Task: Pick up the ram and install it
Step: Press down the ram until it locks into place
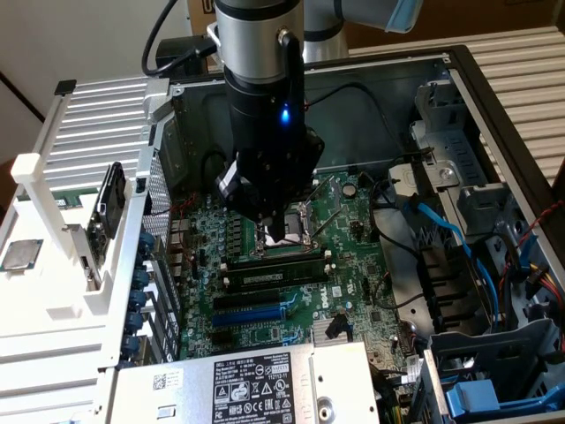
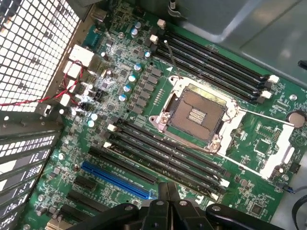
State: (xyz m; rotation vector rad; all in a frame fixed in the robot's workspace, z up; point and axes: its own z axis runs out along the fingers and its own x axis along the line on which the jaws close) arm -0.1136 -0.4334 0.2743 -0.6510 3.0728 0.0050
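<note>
A grey metal power box (image 1: 256,384) with a printed white label sits nearest in the exterior view, at six o'clock of the open computer case (image 1: 459,66). Just beyond it runs the glossy blue slot (image 1: 256,311), a long plastic channel on the green circuit board (image 1: 353,265).

Next comes the ram (image 1: 272,274), a long, thin, dark stick with a small pale label. It lies along the bank of black memory slots, at six o'clock of the robot's hand (image 1: 278,231). It looks set into a slot rather than loose on the board, which would explain why nothing is gripping it. Whether it is pressed fully home cannot be told.

The hand, black and hard-edged, hangs above the board with its fingers (image 2: 168,191) drawn tight together and nothing between them. In the wrist view they point down near the edge of the slot bank beside the blue slot (image 2: 115,179).

Beyond the hand lies the processor socket (image 2: 194,112), a square bright steel frame around a brown bed of fine contacts, with its thin wire lever lying out to one side. A second bank of bare black slots with white end clips lies past it.

Farthest off, the case's dull grey sheet-metal wall stands at twelve o'clock. Blue cables (image 1: 446,225) loop through the drive bays at three o'clock.
</note>
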